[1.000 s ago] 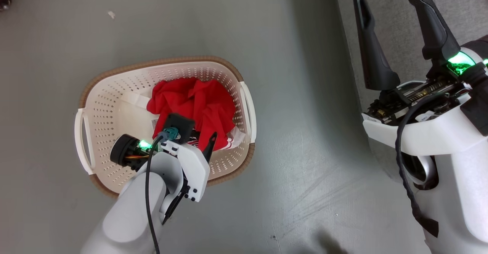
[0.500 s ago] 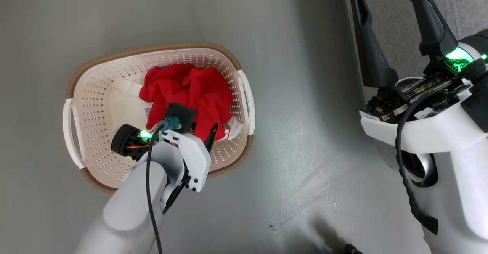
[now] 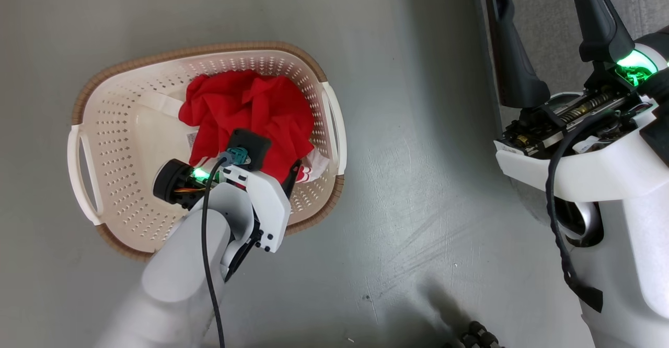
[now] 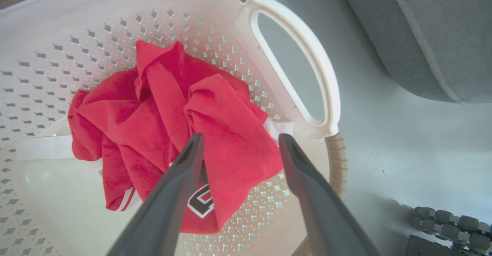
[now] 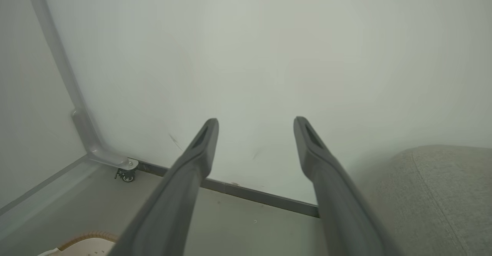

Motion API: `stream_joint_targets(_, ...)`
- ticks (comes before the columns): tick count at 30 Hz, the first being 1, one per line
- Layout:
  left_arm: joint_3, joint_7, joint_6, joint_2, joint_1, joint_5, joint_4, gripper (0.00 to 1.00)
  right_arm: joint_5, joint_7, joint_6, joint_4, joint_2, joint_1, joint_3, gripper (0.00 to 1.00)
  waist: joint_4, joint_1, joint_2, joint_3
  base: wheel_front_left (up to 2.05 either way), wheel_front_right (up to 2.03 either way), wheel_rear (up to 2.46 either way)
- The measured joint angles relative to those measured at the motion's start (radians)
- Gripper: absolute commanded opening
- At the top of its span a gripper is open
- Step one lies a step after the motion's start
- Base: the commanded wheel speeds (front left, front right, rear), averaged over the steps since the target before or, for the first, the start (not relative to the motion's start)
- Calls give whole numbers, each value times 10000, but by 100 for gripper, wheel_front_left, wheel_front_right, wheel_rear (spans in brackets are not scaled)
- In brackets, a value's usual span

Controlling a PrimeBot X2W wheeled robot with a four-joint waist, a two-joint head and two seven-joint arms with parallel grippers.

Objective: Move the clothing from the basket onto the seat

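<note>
The step in hand looks like the grab itself. The left pincer [image 4: 241,138] points down into the basket [image 4: 115,29] with its jaws spread wide and nothing held; a thick ridge of the clothing [image 4: 173,113] lies right between its 2 fingers. Whether the tips already touch the cloth, I cannot tell.

To do it well, I would sink the fingers deeper, so they straddle that ridge and not just its top layer, then close fully before lifting. The fabric is soft and crumpled, so a shallow pinch would likely slip or bring up only 1 fold. The lift should go straight up: the basket's white handle [image 4: 300,44] stands just to the right of the right finger, and the basket looks light enough to be dragged if cloth snags on it.

The right pincer [image 5: 256,123] is also wide open and empty, raised in free air towards a wall.

There is 1 container, the basket. Its load is a single red heap, ahead of and under the pincer and bunched toward the handle side. A white strip [image 4: 42,148] trails off to the pincer's left; the heap may be more than 1 garment, but I cannot count them. The rest of the perforated bottom, to the pincer's left, is bare. The seat [image 4: 442,37] lies beyond the handle, up and to the right.
</note>
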Motion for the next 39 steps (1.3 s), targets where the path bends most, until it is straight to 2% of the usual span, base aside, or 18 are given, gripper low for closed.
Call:
stream_joint_targets(18,-109,71,188,4,-601,102,704,100,178,0,0,-10,0,-244,-33,100,-118,0,0,608,0,0,0)
stream_joint_targets(19,-113,67,188,0,-645,134,723,97,178,0,0,-10,0,-244,-36,100,-117,0,0,632,0,0,0)
stream_joint_targets(20,-125,59,190,0,-682,136,755,45,178,0,0,-10,-2,-244,-40,100,-115,0,0,653,0,0,0)
stream_joint_targets(21,-140,58,188,0,-721,140,784,29,178,0,-2,-10,-2,-245,-46,100,-111,0,0,671,0,0,0)
stream_joint_targets(22,-140,58,188,0,-721,140,784,0,178,0,-2,-10,-2,-245,-46,100,-111,0,0,671,0,0,0)
stream_joint_targets(39,-4,-648,142,-12,-792,-36,1034,0,180,-2,0,19,-4,-468,-209,100,10,0,0,554,0,0,0)
